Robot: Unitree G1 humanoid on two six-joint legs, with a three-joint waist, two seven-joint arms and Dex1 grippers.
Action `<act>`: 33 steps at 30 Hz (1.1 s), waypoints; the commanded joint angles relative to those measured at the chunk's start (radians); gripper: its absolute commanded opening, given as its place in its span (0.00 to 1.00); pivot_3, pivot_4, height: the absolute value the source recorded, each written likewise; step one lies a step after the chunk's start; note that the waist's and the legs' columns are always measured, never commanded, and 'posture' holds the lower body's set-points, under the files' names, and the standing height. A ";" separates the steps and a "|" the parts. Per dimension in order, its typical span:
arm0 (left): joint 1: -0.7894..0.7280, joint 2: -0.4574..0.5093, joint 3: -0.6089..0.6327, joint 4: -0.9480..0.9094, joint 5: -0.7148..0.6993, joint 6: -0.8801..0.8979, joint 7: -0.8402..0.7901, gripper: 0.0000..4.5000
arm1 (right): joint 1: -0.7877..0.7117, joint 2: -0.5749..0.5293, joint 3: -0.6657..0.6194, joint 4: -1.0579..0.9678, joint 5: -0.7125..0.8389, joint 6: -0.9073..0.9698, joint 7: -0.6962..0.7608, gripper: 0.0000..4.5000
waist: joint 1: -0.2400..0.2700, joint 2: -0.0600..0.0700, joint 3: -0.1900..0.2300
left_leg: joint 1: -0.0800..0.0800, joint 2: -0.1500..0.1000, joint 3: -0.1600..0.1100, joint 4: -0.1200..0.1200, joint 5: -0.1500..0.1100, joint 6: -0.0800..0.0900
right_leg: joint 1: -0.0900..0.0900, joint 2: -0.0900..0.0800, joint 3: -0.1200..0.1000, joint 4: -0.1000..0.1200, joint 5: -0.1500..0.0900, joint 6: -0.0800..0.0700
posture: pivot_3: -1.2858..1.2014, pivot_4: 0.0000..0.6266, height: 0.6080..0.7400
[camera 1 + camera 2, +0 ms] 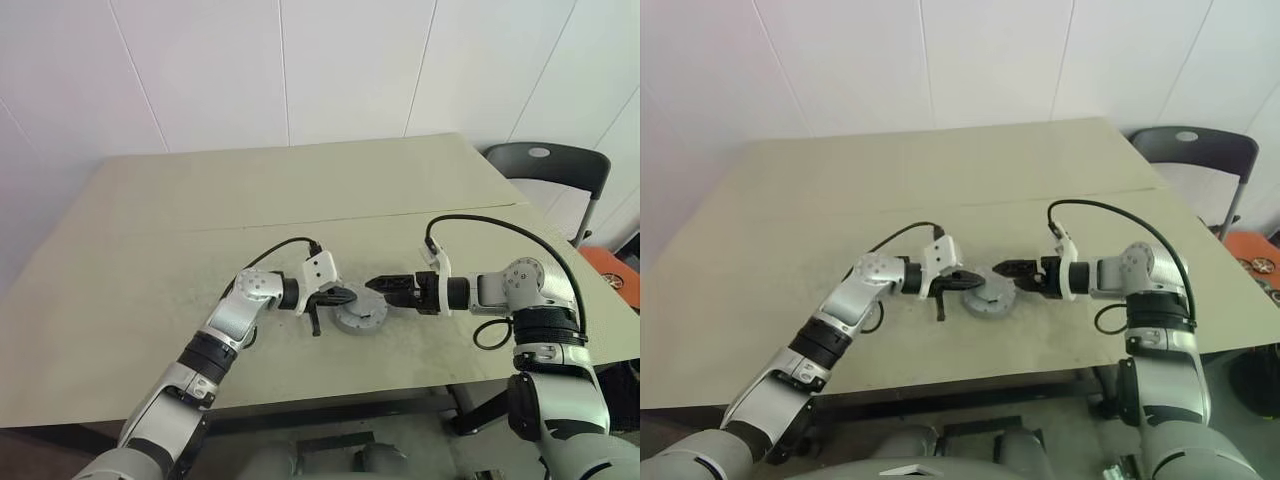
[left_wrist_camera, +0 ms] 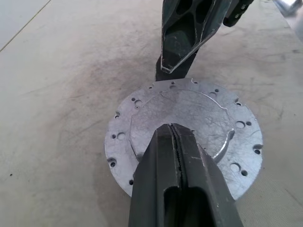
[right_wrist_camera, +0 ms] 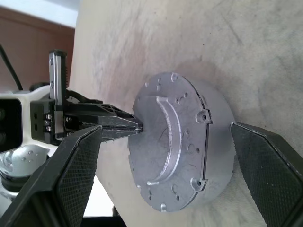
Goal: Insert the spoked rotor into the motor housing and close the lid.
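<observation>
The motor housing [image 1: 360, 320] stands on the table as a short silver-grey cylinder, and the lid [image 3: 165, 156], a flat light-grey disc with small holes and a raised arc, lies flat on top of it. The spoked rotor is hidden. My left gripper [image 2: 171, 126] is shut with nothing between its fingers, its tips resting on the lid near the rim. My right gripper [image 3: 165, 127] is open, reaching in from the opposite side, with its fingertips close to the near side of the housing.
The beige table [image 1: 200, 230] has a seam running across its middle and its front edge lies close below the arms. A dark chair [image 1: 550, 165] stands past the back right corner, with an orange object [image 1: 612, 268] beside the table's right edge.
</observation>
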 commanded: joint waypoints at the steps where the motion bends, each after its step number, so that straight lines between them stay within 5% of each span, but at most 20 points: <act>1: 0.008 0.019 -0.024 0.051 0.042 0.010 -0.002 0.00 | 0.010 0.041 -0.010 -0.032 0.049 0.036 -0.008 0.88 | -0.008 0.000 0.000 | 0.000 0.000 0.000 0.000 0.000 0.000 | 0.000 0.000 0.000 0.000 0.000 0.000 | 0.52 0.00 1.00; 2: 0.009 0.023 -0.024 0.048 0.038 0.012 -0.011 0.00 | 0.023 0.034 0.000 -0.042 0.050 0.039 -0.007 0.81 | -0.012 0.000 0.000 | 0.000 0.000 0.000 0.000 0.000 0.000 | 0.000 0.000 0.000 0.000 0.000 0.000 | 0.52 0.00 1.00; 11: 0.042 0.074 -0.023 -0.006 0.020 0.032 -0.077 0.00 | 0.077 -0.029 0.075 -0.063 0.061 0.045 0.019 0.81 | -0.018 0.002 -0.002 | 0.000 0.000 0.000 0.001 0.000 0.000 | 0.001 0.000 0.000 0.000 0.000 0.000 | 0.52 0.00 1.00; 20: 0.051 0.086 -0.021 -0.012 0.026 0.030 -0.079 0.00 | 0.072 0.082 0.040 -0.110 0.093 0.088 -0.023 0.81 | -0.025 0.002 -0.002 | 0.000 0.000 0.000 0.000 0.000 0.000 | 0.000 0.000 0.000 0.000 0.000 0.000 | 0.52 0.00 1.00; 30: 0.058 0.092 -0.017 -0.016 0.039 0.029 -0.072 0.00 | 0.007 0.168 -0.186 -0.089 0.170 0.091 -0.032 0.30 | -0.041 0.004 -0.002 | 0.002 0.005 0.000 0.001 0.000 0.000 | 0.000 0.005 0.000 0.003 0.001 -0.002 | 0.52 0.00 1.00; 33: 0.061 0.093 -0.016 -0.022 0.041 0.032 -0.071 0.00 | 0.009 0.173 -0.208 -0.110 0.191 0.091 -0.020 0.26 | -0.041 0.004 -0.002 | 0.000 0.005 0.000 0.002 0.000 0.000 | -0.002 0.005 0.000 0.003 0.001 -0.002 | 0.52 0.00 1.00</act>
